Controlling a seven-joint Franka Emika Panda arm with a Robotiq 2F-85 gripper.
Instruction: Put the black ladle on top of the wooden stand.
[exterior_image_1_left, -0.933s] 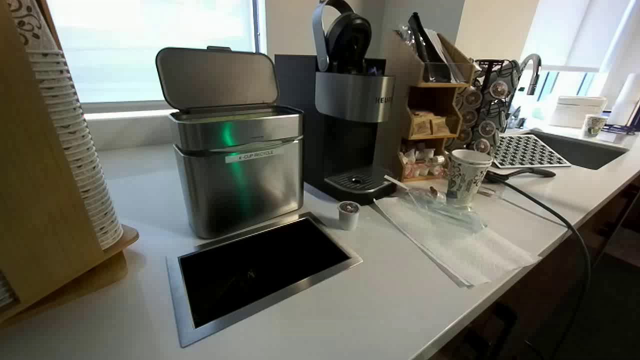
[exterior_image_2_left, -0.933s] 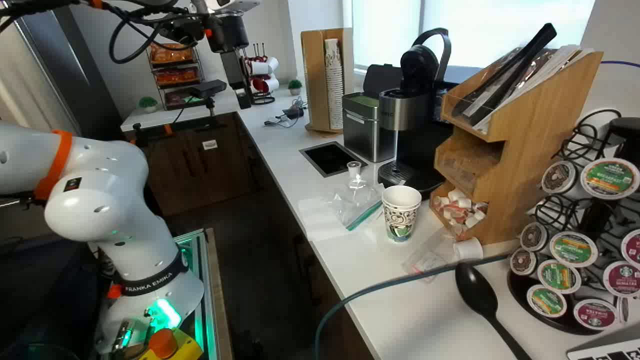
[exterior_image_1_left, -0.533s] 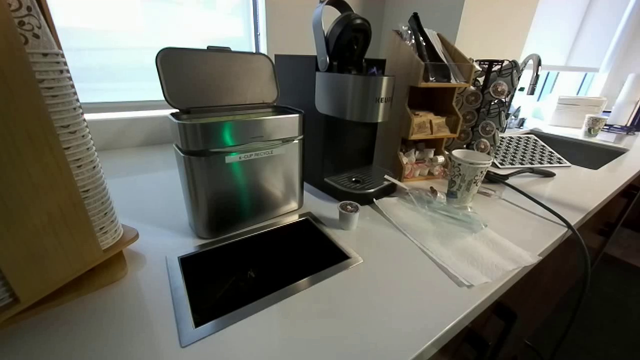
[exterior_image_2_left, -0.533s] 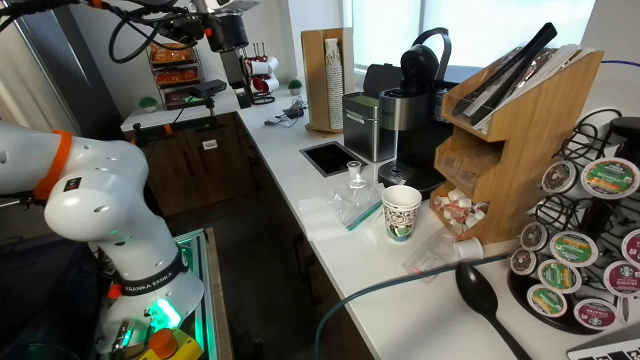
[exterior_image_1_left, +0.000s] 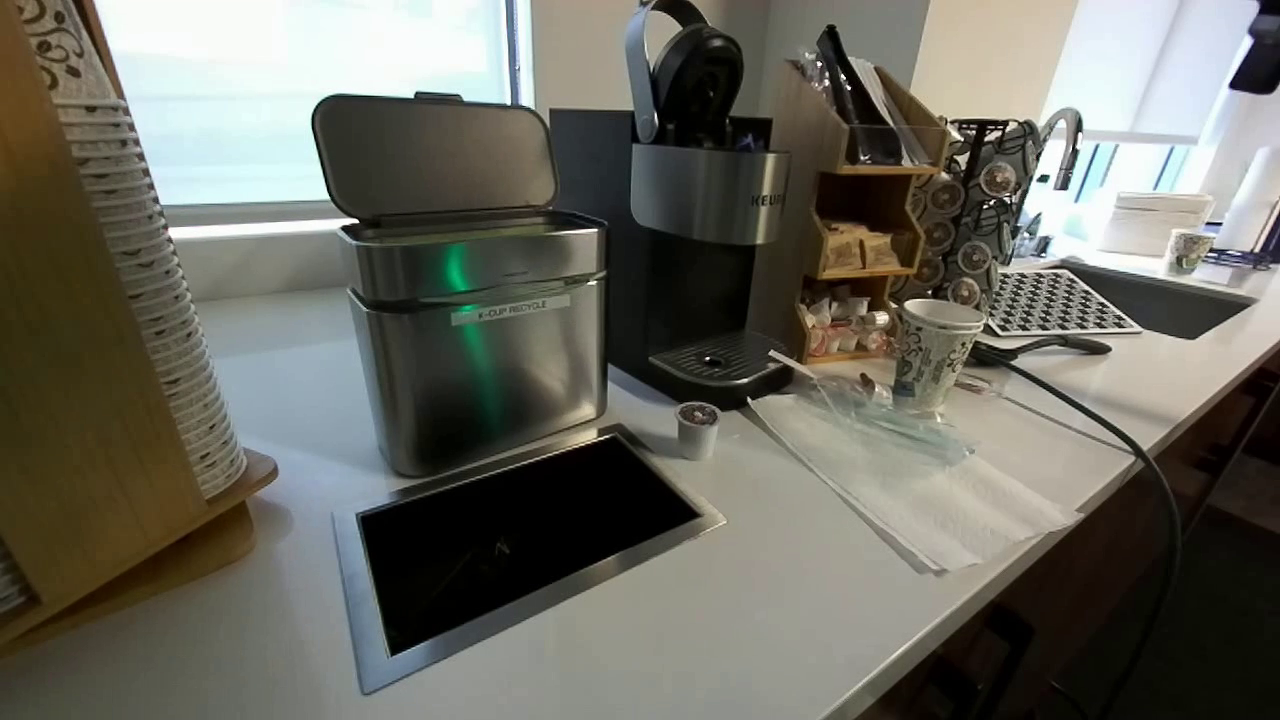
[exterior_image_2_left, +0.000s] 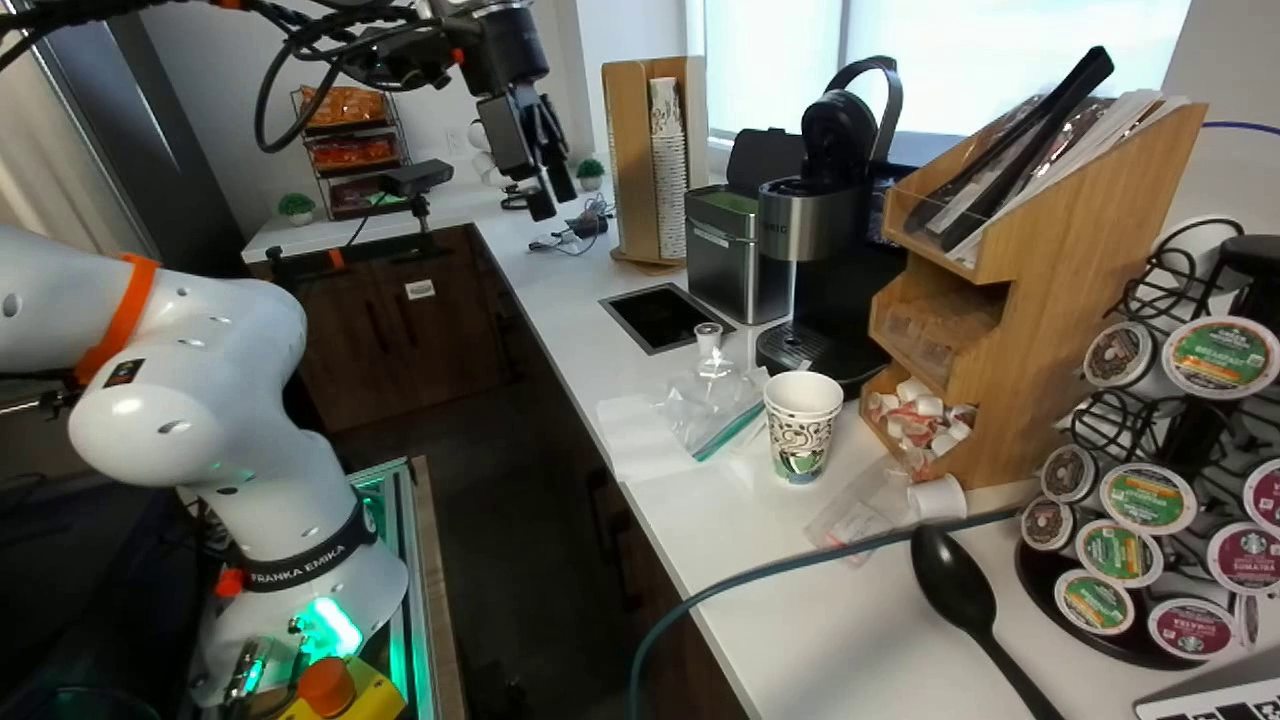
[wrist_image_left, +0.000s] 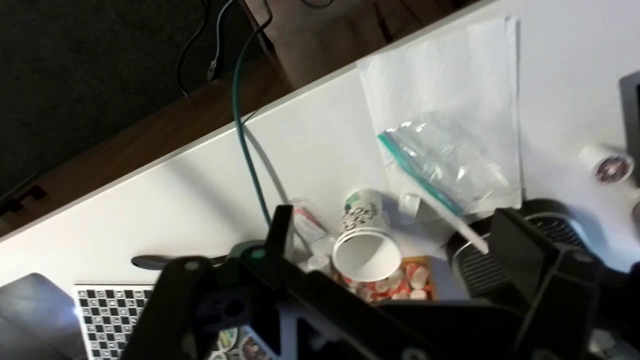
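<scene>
Here, one black ladle (exterior_image_2_left: 965, 595) lies on the counter (exterior_image_2_left: 740, 530), near one three-tiered wooden stand (exterior_image_2_left: 1080, 270); your one gripper (wrist_image_left: 395, 225) hangs well apart from both, its two fingers (wrist_image_left: 520, 250) spread; one pod carousel (exterior_image_2_left: 1195, 435) stands just beside the ladle, one cable (exterior_image_2_left: 820, 556) crosses between ladle and stand, and long black items (exterior_image_2_left: 1072, 88) and white packets (exterior_image_2_left: 1115, 125) fill the stand's top tier; an exterior view gives you the handle's end (exterior_image_1_left: 1088, 345), which an exterior view of the whole bowl (exterior_image_2_left: 948, 570) cuts off; in the wrist view, your gripper covers part of the ladle.
</scene>
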